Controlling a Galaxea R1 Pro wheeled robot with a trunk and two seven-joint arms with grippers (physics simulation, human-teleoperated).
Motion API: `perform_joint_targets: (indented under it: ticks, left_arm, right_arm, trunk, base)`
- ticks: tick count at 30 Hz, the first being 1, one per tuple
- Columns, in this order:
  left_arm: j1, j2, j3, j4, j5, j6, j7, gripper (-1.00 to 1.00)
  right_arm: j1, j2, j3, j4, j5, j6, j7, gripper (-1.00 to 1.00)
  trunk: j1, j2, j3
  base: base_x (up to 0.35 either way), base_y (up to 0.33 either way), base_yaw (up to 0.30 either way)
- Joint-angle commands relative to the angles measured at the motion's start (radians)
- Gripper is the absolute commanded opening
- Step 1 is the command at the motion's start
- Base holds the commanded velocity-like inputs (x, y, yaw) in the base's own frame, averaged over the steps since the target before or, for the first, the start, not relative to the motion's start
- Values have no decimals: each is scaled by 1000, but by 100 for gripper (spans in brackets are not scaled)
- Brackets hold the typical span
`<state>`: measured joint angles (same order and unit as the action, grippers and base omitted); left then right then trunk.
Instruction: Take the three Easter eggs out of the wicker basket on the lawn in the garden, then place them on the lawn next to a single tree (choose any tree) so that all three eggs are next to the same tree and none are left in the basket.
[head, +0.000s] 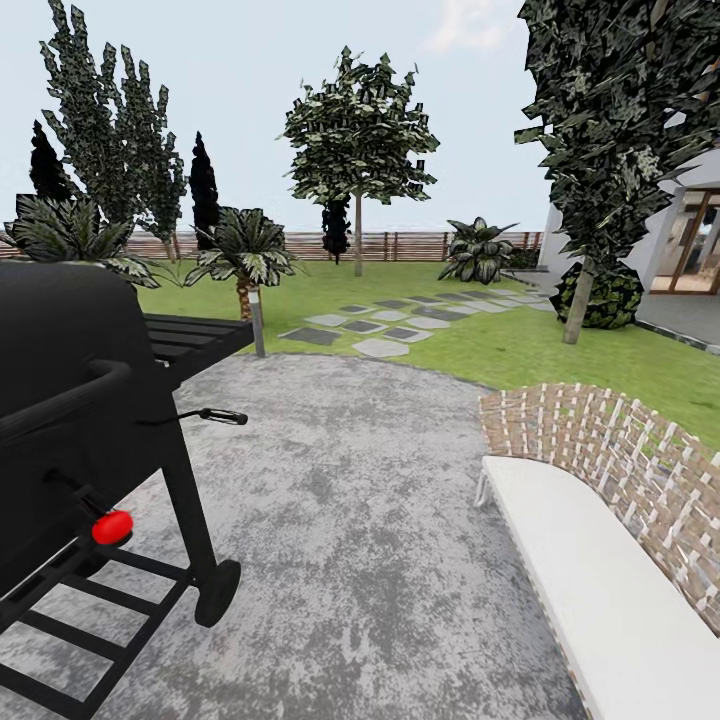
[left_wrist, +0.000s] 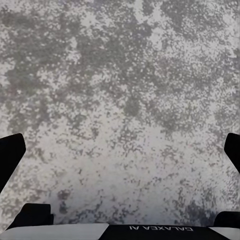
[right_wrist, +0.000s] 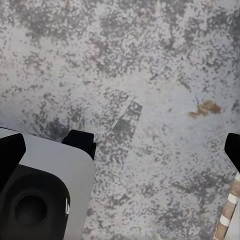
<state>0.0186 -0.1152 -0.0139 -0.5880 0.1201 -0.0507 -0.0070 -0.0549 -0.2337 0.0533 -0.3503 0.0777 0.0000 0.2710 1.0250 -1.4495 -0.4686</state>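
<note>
Lawn (head: 520, 345) lies upper right of frame, tree (head: 357, 150) standing on it; steer between grill (head: 70, 420) and bench (head: 600, 580) (both grippers spread, empty) over patio (head: 350, 500).

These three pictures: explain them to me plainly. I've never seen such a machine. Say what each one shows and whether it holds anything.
It is a simulated wheeled robot with two arms, seen through its own cameras. The head view looks forward over a grey patio toward the lawn, a pale-trunked tree and a wooden fence. A black grill stands at the left, a white-cushioned woven bench at the right. No eggs or basket appear here. The other two cameras sit near the grippers, looking down at the patio. The left gripper and right gripper are both open, holding nothing.
</note>
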Motion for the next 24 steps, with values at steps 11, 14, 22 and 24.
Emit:
perform_joint_targets:
  ticks: [11,14,22,24]
  left_arm:
    - [1,0,-1,-1,10,-1,-1,100]
    - [0,0,-1,-1,10,-1,-1,100]
    - [0,0,-1,-1,10,-1,-1,100]
    - [0,0,-1,-1,10,-1,-1,100]
  right_arm:
    - [0,-1,3,-1,8,0,0,100]
    - [0,-1,3,-1,8,0,0,100]
    - [0,-1,3,-1,8,0,0,100]
    - [0,-1,3,-1,8,0,0,100]
  trunk:
    - [0,0,-1]
    - [0,0,-1]
    - [0,0,-1]
    - [0,0,-1]
  base:
    - [0,-1,0]
    - [0,0,0]
    - [0,-15,0]
    - [0,-54,0]
